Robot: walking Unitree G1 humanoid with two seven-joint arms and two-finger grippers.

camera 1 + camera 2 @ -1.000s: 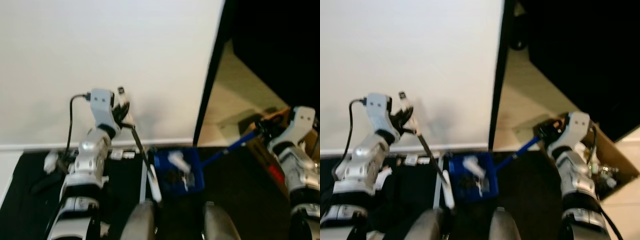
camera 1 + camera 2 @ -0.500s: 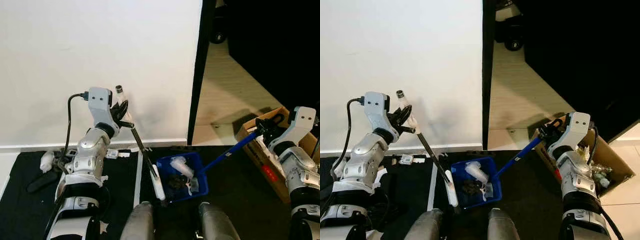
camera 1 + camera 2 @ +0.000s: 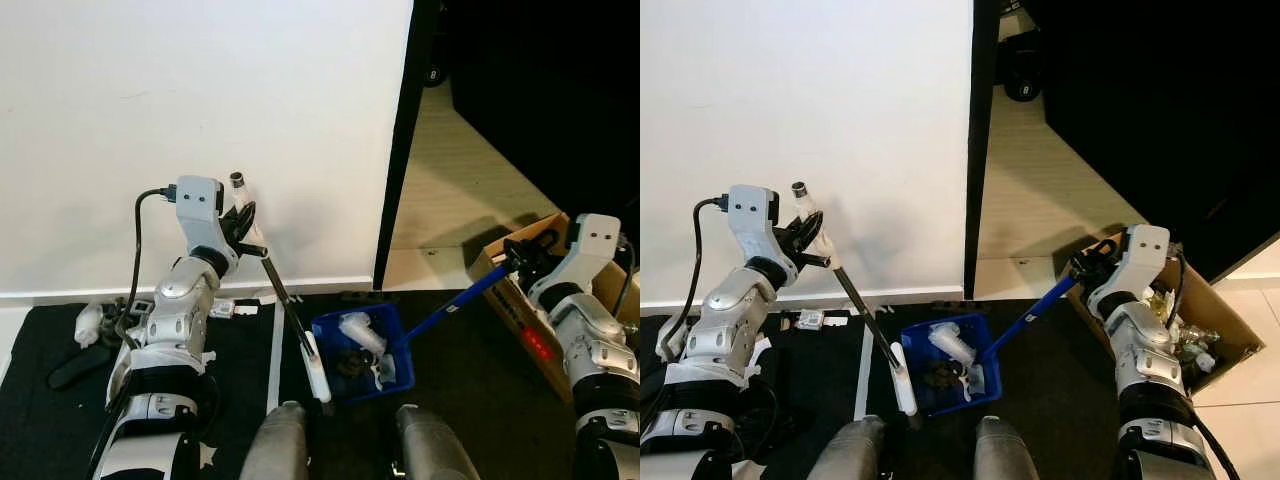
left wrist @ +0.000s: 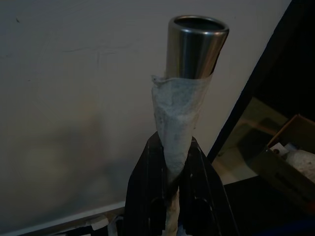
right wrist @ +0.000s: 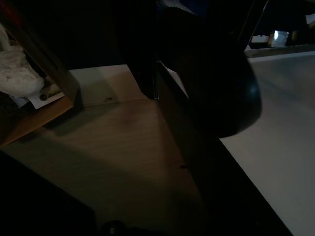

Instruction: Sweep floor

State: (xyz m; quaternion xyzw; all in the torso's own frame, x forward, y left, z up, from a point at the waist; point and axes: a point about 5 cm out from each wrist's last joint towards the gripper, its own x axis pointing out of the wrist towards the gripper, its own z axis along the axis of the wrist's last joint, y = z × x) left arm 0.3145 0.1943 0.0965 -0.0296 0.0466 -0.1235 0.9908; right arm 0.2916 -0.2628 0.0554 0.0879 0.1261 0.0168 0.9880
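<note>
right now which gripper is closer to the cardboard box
Right. The right gripper holds the blue dustpan handle just beside the cardboard box. The left gripper grips the broom handle by the white wall, far across.

Slanted black-handled broom [image 3: 285,305], blue long-handled dustpan [image 3: 362,342] holding white litter, on black floor

The broom handle [image 4: 197,46] ends in a glossy metal tube wrapped below in crumpled, matt paper tape. The dustpan [image 3: 362,342] is smooth blue plastic. On the right, a box [image 3: 1200,310] of matt brown cardboard stands by pale wood flooring [image 3: 460,215]. The wall [image 3: 200,100] is matt white.
</note>
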